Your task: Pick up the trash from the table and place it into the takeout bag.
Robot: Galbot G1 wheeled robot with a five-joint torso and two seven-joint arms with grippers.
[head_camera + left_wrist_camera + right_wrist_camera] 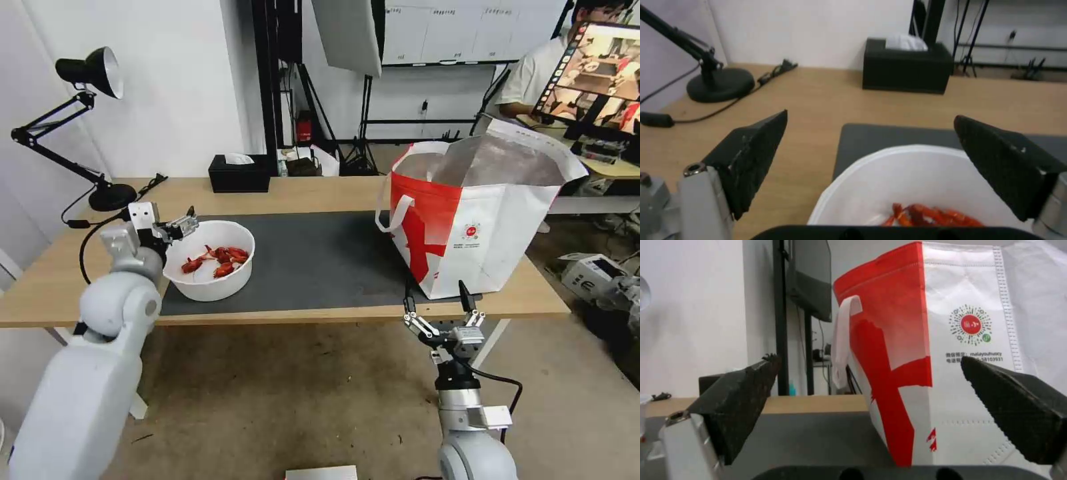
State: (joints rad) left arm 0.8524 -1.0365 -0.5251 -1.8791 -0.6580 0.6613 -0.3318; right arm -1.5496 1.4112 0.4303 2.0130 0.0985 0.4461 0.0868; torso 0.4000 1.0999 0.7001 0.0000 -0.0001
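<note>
One bowl (209,261) of shells, one takeout bag (479,213), one tissue box (239,174), one desk lamp (80,127)

Your left gripper (180,227): raised, arm bent, fingers spread wide. Your right gripper (437,300): lower, pointing forward, fingers spread.
</note>
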